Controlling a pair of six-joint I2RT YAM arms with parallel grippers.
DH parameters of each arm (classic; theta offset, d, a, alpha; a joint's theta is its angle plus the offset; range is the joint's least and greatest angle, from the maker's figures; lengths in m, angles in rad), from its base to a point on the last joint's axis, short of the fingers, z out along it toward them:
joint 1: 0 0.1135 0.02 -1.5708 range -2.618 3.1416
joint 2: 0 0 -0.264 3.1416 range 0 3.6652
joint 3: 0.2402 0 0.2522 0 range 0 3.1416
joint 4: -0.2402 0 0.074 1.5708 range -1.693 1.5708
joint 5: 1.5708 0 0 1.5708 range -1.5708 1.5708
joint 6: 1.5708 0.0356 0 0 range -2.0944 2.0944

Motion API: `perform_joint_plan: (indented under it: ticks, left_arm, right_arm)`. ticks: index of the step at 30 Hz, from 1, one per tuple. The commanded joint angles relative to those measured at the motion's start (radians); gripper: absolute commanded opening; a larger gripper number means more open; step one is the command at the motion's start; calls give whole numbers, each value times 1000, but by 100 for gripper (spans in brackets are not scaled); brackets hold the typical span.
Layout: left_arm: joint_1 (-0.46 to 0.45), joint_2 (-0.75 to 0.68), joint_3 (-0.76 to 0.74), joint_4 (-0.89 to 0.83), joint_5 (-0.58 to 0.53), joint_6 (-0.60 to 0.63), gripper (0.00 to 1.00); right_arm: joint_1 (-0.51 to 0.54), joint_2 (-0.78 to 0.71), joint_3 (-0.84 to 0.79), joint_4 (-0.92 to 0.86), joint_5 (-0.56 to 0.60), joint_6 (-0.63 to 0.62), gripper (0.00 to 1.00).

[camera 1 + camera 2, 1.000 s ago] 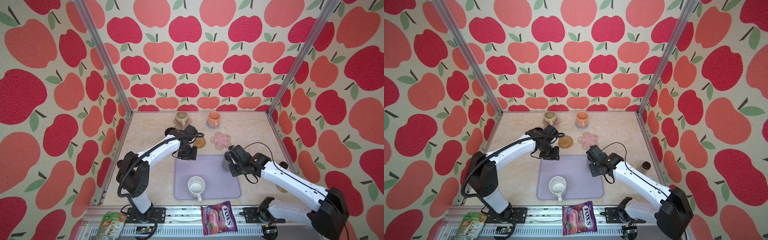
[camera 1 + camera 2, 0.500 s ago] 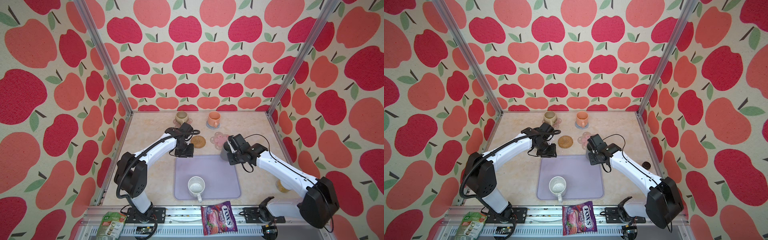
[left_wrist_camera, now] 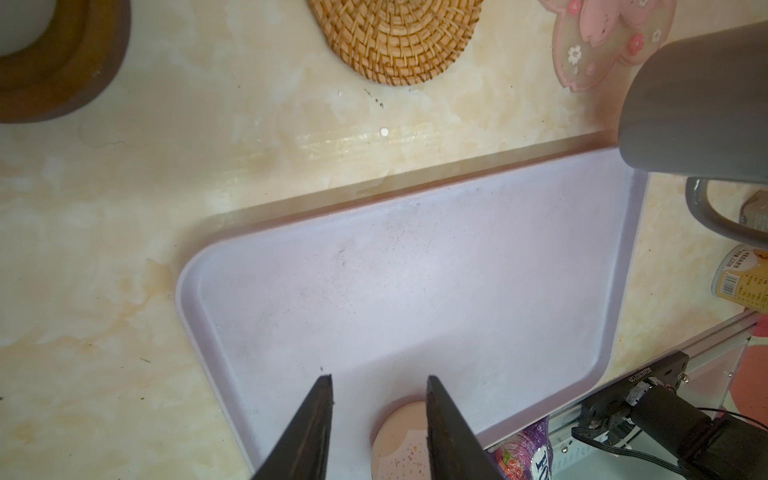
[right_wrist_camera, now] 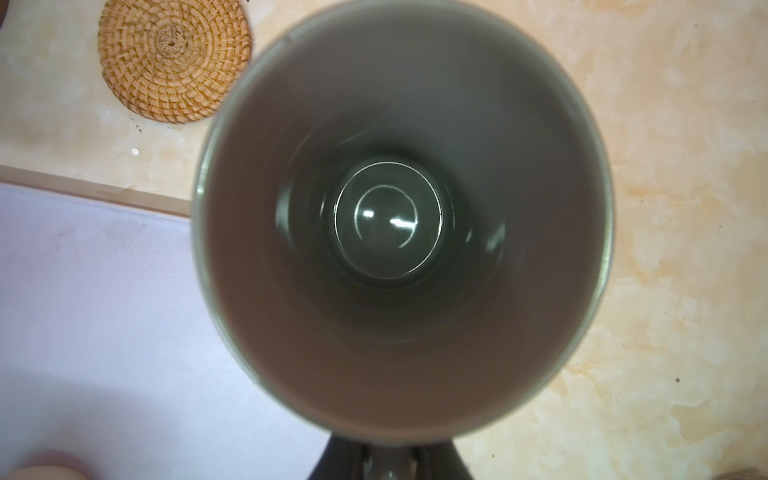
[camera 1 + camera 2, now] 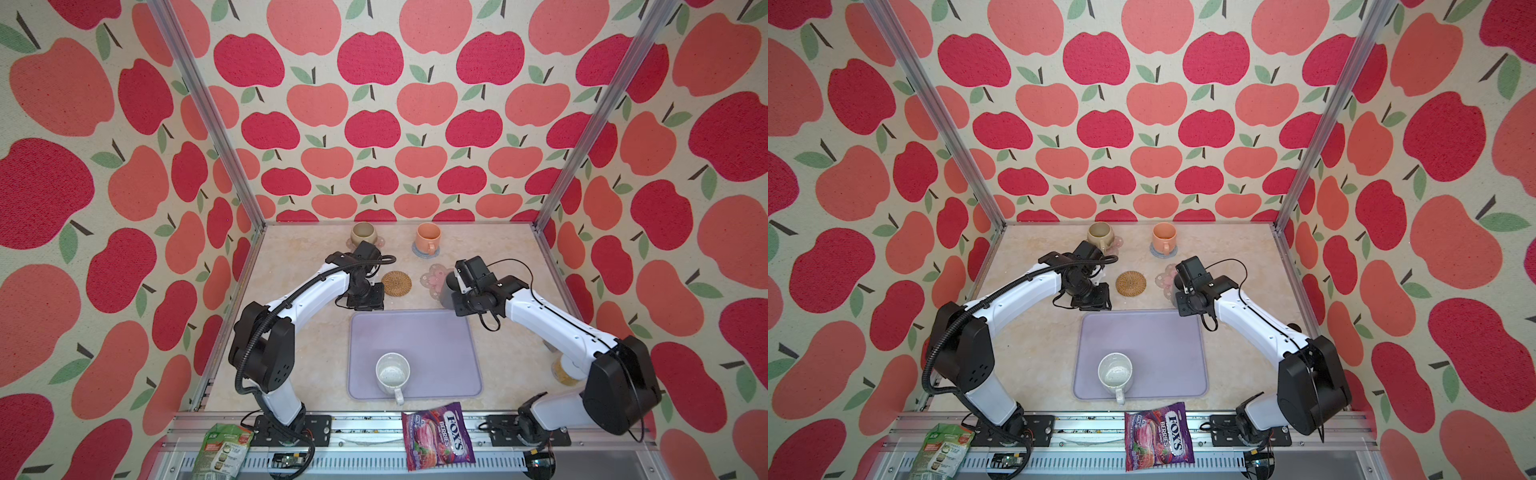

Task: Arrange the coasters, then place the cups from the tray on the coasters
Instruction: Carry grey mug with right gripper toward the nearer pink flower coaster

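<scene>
R gripper point(image 4: 390, 455) clamped on grey mug point(image 4: 399, 216) by far-right corner of tray point(image 5: 415, 332). Next: lower it squarely onto pink flower coaster point(image 5: 432, 279). L gripper point(image 3: 378, 384) jaws apart, empty.

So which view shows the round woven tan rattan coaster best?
Right wrist view: the round woven tan rattan coaster is close, sharp, nearly whole. Left wrist view cuts it in half; both top views show it small.

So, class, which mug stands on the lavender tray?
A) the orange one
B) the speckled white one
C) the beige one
B: in both top views the speckled white mug stands alone on the lavender tray, while the orange mug and the beige mug stand off it, farther back.
</scene>
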Motion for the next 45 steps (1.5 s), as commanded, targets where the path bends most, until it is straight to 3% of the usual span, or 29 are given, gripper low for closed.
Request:
perform_joint_plan:
  ticks: [1, 14, 26, 45]
  left_arm:
    - [10, 39, 46, 6, 9, 24, 39]
    - [35, 67, 208, -21, -66, 55, 39]
    - [71, 31, 180, 10, -78, 29, 39]
    - [116, 46, 191, 13, -41, 37, 39]
  right_arm:
    - [-10, -9, 74, 53, 30, -9, 0]
    - [-49, -18, 111, 74, 52, -19, 0]
    - [-74, 92, 145, 157, -9, -10, 0]
    - [-75, 257, 231, 222, -6, -53, 0]
